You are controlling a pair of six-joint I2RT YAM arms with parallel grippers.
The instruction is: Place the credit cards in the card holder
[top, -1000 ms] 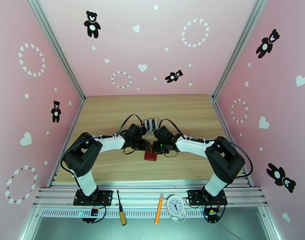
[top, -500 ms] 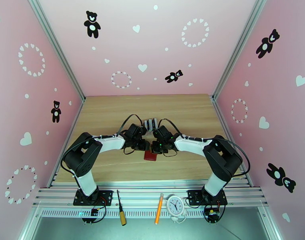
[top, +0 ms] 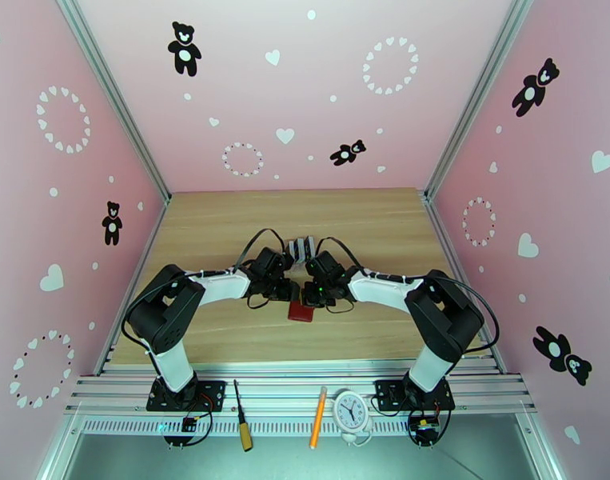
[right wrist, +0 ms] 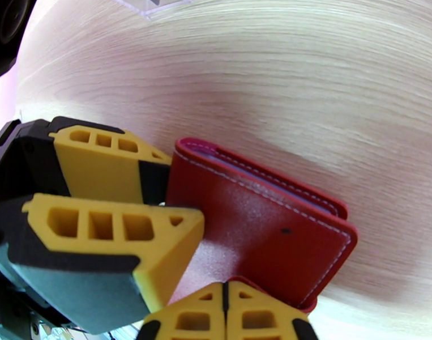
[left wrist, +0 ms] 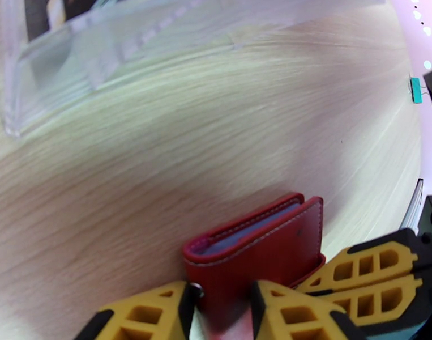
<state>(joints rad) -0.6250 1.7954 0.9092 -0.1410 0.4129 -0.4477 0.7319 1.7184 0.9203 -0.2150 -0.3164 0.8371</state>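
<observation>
Left wrist view: the left fingers (left wrist: 148, 310) are apart only by the thickness of the card holder (left wrist: 261, 250), clamped on its near end. It is held closed on edge, grey pocket edges facing up. Its long axis runs crosswise, from these fingers toward the right fingers (right wrist: 193, 318). Those are pressed together with their tips against the red flap at the wallet's corner. Whether the flap is caught between them I cannot tell. Both arms touch it, the right at the end that likely opens. The credit cards (top: 305, 248) stand in the clear rack (left wrist: 63, 58), beyond both sets of fingers and well apart from the wallet. Opening it looks like the step in hand.
</observation>
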